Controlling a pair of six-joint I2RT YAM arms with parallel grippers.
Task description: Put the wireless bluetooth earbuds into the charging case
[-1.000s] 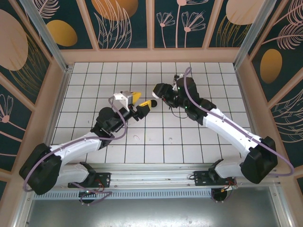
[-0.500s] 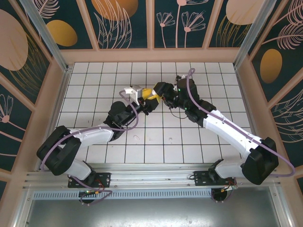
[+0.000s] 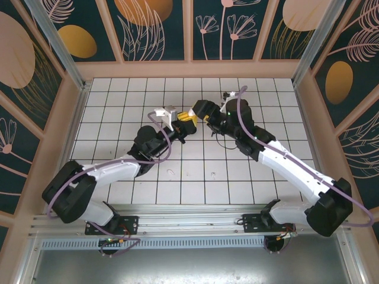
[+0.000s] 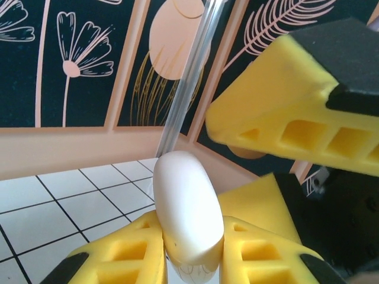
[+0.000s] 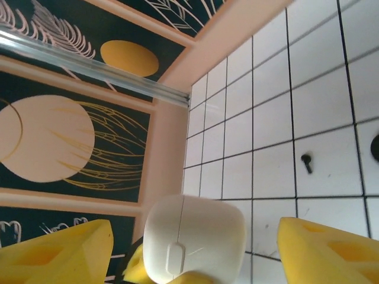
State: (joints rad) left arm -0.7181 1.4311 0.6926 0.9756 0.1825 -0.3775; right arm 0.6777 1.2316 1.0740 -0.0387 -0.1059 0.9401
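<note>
The white charging case (image 4: 188,207) is pinched upright between the yellow fingers (image 4: 124,254) of my left gripper (image 3: 185,119), which is shut on it. Its lid seam and small button face the right wrist camera, and the lid looks closed. My right gripper (image 3: 198,112) is open, its yellow fingers (image 5: 331,251) spread wide on either side of the case (image 5: 195,239) without touching it. One tiny black peg stands on a white tile beyond the case. Two faint whitish specks, perhaps earbuds (image 3: 170,172), lie on the tiles near the front.
The white tiled floor (image 3: 118,112) is ringed by a low wooden wall (image 3: 189,70) with dark flower panels. A metal post (image 4: 183,89) stands in the corner. Both arms meet over the middle of the floor. A dark object (image 5: 375,148) shows at the frame edge.
My left arm moved forward and to the right, up to the case at the right gripper, and its gripper shut on the case. The right gripper shifted slightly, and its open fingers now flank the case.
</note>
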